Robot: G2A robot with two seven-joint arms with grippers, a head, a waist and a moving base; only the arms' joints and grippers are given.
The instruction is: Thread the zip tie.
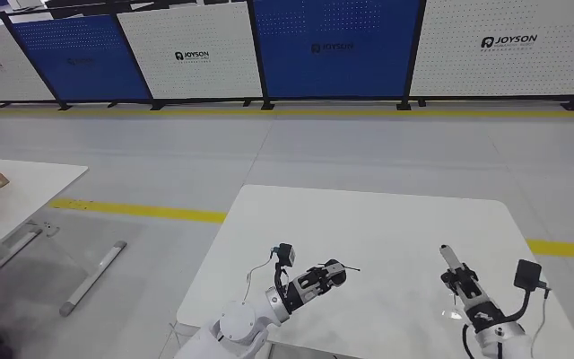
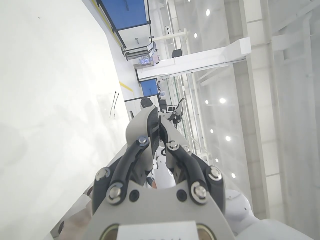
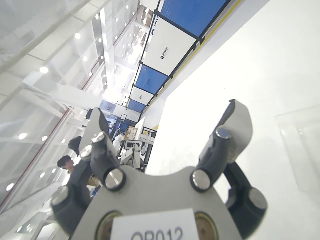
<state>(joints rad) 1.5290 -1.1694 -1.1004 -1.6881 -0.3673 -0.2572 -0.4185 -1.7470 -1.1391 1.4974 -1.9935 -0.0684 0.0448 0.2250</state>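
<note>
Left tool [image 1: 335, 268], clenched on what looks like a thin black plastic zip tie [image 1: 351, 267] whose long axis juts from its tip toward the released right tool [image 1: 446, 254], stands well apart from that tool, with two spare black zip ties [image 2: 113, 103] lying farther out on the white bench [image 1: 377, 224].

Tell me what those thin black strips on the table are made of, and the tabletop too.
The zip ties look like thin, flexible black plastic, probably nylon: slim, slightly bowed strips with small blocky heads. The table looks like smooth white laminate or painted board with a soft sheen; its core is hidden.
</note>
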